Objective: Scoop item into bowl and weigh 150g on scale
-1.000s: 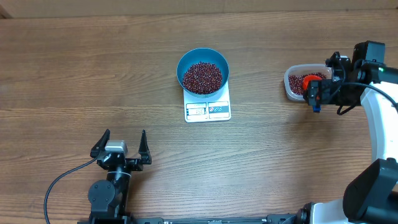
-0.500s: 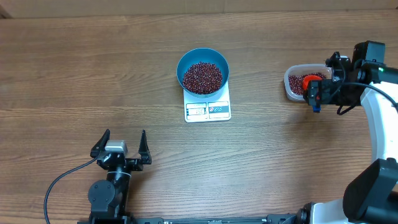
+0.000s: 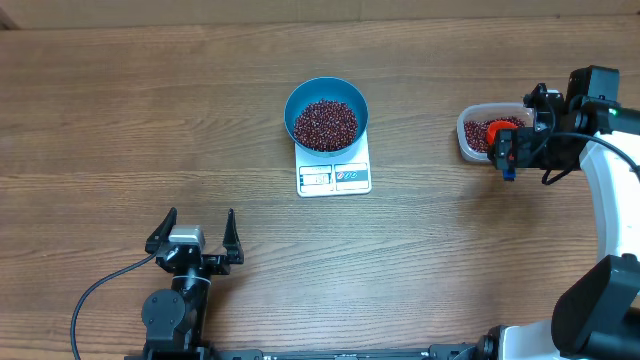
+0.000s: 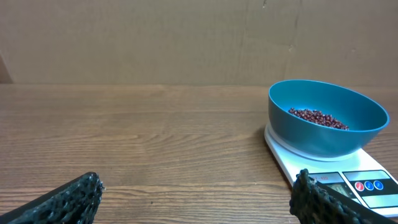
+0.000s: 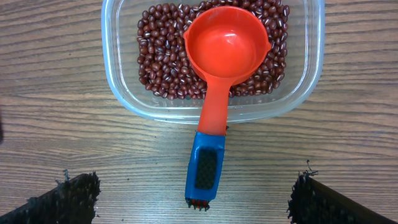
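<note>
- I can't read the display on the scale [image 3: 334, 178]; the bowl [image 4: 317, 134] hides its 12 o'clock end.
- One scoop [image 5: 219, 50], one tub [image 5: 155, 112].
- Left tool [image 3: 200, 220], right tool [image 5: 196, 198]: both agape, empty.

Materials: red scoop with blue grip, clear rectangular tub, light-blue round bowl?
Red scoop with blue grip: likely moulded plastic, glossy highlights in the cup; dark textured grip inset, maybe rubber.
Clear rectangular tub: thin transparent plastic, wood grain shows through its rim.
Light-blue round bowl: smooth, even sheen; plastic or melamine, can't tell.
</note>
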Available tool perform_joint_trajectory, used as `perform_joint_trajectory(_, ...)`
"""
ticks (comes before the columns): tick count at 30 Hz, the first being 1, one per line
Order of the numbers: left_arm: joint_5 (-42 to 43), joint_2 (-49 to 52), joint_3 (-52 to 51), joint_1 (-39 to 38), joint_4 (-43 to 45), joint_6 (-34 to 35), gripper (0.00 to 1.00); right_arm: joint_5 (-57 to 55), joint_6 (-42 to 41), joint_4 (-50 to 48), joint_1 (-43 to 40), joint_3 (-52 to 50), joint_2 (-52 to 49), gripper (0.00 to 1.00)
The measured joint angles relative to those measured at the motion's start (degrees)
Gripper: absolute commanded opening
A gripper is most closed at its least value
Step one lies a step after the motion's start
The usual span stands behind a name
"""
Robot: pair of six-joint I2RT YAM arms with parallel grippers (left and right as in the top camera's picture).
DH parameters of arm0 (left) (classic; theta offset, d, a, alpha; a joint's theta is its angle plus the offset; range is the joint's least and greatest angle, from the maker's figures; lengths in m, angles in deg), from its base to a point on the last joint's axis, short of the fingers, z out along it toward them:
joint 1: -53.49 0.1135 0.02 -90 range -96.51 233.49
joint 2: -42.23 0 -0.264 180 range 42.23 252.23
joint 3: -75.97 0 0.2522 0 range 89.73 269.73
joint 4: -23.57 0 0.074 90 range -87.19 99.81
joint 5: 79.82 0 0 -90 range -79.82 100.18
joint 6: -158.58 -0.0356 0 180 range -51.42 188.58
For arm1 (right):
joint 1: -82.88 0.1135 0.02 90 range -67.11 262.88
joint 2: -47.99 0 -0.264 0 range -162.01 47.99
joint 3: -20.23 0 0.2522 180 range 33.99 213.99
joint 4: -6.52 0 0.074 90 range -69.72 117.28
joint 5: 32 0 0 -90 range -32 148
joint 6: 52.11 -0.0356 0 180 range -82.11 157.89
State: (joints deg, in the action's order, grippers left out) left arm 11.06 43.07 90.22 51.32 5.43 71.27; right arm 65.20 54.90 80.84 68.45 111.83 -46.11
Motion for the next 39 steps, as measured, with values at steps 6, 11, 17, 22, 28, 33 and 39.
perform_joint_trajectory(6, 0.0, 0.0, 0.0, 0.0, 0.0, 0.0, 1.00, 0.0, 0.0, 0.0, 0.0, 0.0, 0.0, 1.00)
perform_joint_trajectory(11, 0.0, 0.0, 0.0, 0.0, 0.0, -0.2, 1.00, 0.0, 0.0, -1.2, 0.0, 0.0, 0.0, 1.00)
perform_joint_trajectory(17, 0.0, 0.0, 0.0, 0.0, 0.0, -0.2, 1.00, 2.3, -1.0, -10.5, 0.0, -0.5, 2.8, 1.00)
perform_joint_trajectory(22, 0.0, 0.0, 0.0, 0.0, 0.0, -0.2, 1.00, 5.8, -4.5, -21.7, 0.0, -3.7, 8.4, 1.00)
perform_joint_trajectory(28, 0.0, 0.0, 0.0, 0.0, 0.0, -0.2, 1.00, 9.4, -9.4, -36.2, 0.4, -12.4, 17.2, 1.00)
perform_joint_trajectory(33, 0.0, 0.0, 0.0, 0.0, 0.0, -0.2, 1.00, 10.3, -12.2, -46.6, 1.9, -21.7, 25.2, 1.00)
perform_joint_trajectory(39, 0.0, 0.0, 0.0, 0.0, 0.0, -0.2, 1.00, 10.6, -13.2, -56.8, 4.9, -34.4, 37.0, 1.00)
